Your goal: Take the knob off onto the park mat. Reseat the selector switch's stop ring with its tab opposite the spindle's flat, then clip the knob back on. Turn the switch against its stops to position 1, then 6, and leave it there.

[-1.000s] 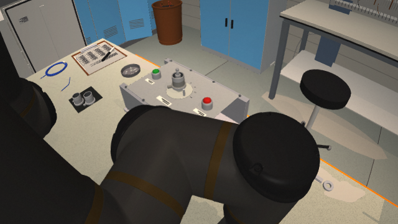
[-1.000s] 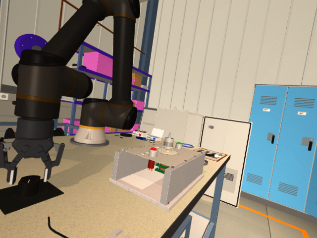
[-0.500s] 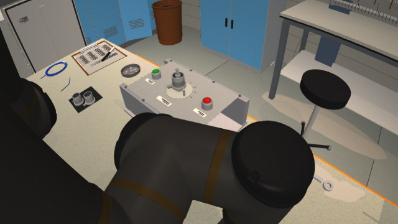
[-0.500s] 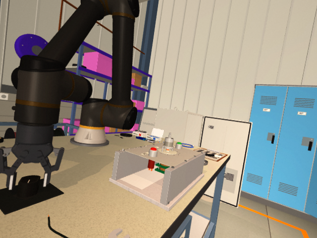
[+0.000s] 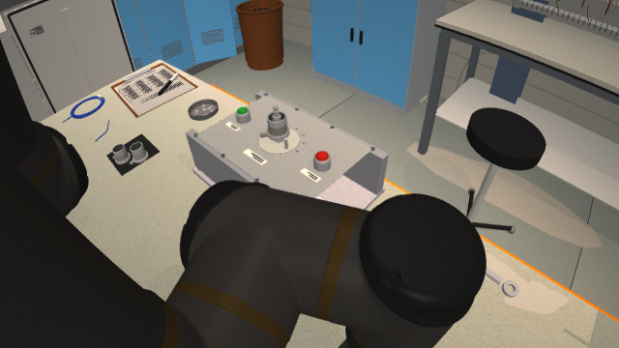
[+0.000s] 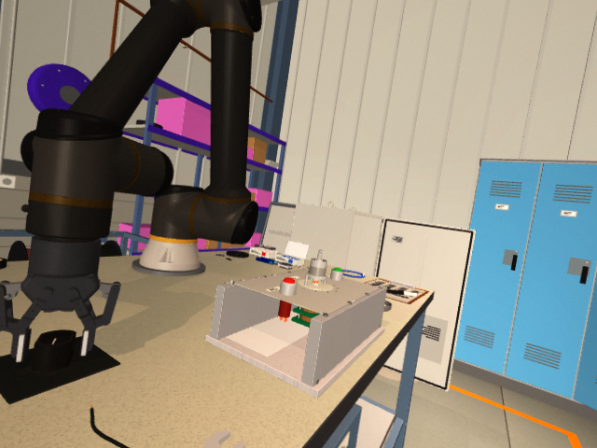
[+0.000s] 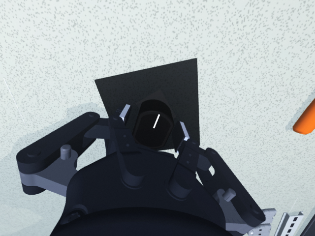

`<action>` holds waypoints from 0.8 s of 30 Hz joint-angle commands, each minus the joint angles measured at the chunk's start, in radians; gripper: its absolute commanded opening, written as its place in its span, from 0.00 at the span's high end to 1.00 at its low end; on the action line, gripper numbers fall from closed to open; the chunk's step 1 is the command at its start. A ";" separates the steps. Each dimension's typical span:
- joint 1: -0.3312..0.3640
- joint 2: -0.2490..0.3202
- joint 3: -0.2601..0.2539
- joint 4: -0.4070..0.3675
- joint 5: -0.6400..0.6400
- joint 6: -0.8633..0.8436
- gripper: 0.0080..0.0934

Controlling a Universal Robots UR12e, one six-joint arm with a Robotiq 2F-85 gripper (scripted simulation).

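The black knob (image 7: 154, 127) with its white pointer line stands on the black park mat (image 6: 43, 371) at the near left of the bench, between my fingers (image 6: 52, 343). Far from it, the selector switch (image 5: 276, 126) stands bare on the grey control box (image 5: 285, 150), with its spindle sticking up from a grey collar between a green button (image 5: 242, 113) and a red button (image 5: 321, 159). I cannot make out the stop ring's tab from here. My gripper (image 7: 155, 127) is low over the mat, open around the knob and holding nothing.
Behind the box lie a clipboard with a pen (image 5: 154, 87), a round dish (image 5: 203, 108) and a blue cable loop (image 5: 87, 107). A small mat with two grey sleeves (image 5: 131, 153) is left of the box. My arm (image 5: 300, 261) blocks the near bench in the side camera.
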 commanded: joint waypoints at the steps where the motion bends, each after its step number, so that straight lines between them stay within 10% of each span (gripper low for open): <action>1: 0.000 -0.001 -0.001 0.000 0.000 0.000 0.30; 9: 0.000 0.000 -0.001 0.000 0.000 0.000 0.30; 24: 0.000 0.000 0.000 0.000 0.000 0.000 0.65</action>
